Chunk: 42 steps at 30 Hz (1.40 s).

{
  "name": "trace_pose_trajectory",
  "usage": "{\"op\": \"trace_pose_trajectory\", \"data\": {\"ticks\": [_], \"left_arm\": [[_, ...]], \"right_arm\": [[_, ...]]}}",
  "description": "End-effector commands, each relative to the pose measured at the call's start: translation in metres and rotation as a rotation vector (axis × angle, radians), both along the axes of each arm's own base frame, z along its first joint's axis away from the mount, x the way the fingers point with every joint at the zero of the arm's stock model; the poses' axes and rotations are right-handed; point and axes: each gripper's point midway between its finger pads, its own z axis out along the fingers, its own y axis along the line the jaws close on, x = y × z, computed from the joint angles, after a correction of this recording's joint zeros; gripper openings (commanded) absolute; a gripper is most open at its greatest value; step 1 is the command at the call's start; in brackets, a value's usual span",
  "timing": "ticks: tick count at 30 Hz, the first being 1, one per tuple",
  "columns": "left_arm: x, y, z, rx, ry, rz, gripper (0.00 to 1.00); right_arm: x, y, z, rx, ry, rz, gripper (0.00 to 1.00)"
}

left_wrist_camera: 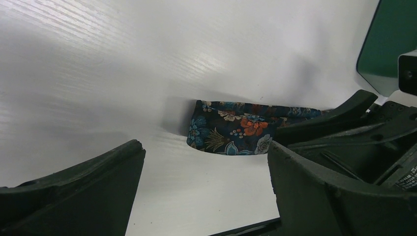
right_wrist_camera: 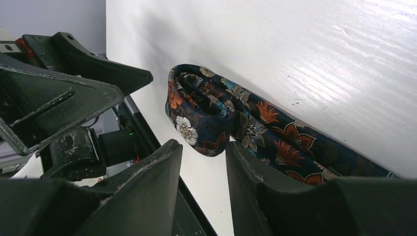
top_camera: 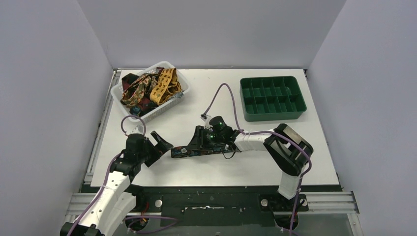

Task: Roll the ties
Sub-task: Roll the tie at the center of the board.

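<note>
floral tie: a dark navy fabric necktie with an orange, white and teal flower print [top_camera: 180,153] [left_wrist_camera: 231,128] [right_wrist_camera: 255,128], lying flat on the white table [top_camera: 295,147], centre-left and towards the near edge.
long axis: left to right across the table, with the left end a touch nearer than the right.
which way it points: the left end is doubled over into a soft rounded fold that faces the left gripper. the rest runs right under the right arm's wrist, so its far tip is hidden.
left gripper [top_camera: 162,143] [left_wrist_camera: 204,157]: jaws spread wide and holding nothing. it sits just left of the folded end and is not touching it.
right gripper [top_camera: 199,142] [right_wrist_camera: 202,147]: low over the tie, just right of the fold. only a narrow gap shows between its jaws, and the tie's near edge lies at the mouth of that gap. i cannot tell whether the fabric is pinched.
other ties [top_camera: 147,88]: a tangle of mustard-yellow, dark red and brown ones, heaped in a white plastic basket [top_camera: 118,93] at the far left.
tray: a green plastic tray with compartments [top_camera: 273,115], far right, well apart from the tie.
</note>
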Motion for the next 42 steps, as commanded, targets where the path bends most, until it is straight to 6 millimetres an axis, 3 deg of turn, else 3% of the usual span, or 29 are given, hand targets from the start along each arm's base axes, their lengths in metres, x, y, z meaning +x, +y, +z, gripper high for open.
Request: {"op": "trace_pose_trajectory", "data": {"ticks": [1, 28, 42], "left_arm": [[0.010, -0.005, 0.012, -0.019, -0.068, -0.030, 0.94], [0.006, -0.025, -0.004, -0.107, -0.064, -0.119, 0.90], [0.008, -0.041, -0.016, -0.185, -0.091, -0.182, 0.81]], "right_arm": [[0.009, 0.012, 0.015, 0.048, -0.011, 0.012, 0.38], [0.010, 0.004, -0.016, -0.024, 0.083, 0.010, 0.29], [0.008, -0.002, -0.031, -0.052, 0.135, 0.005, 0.26]]}}
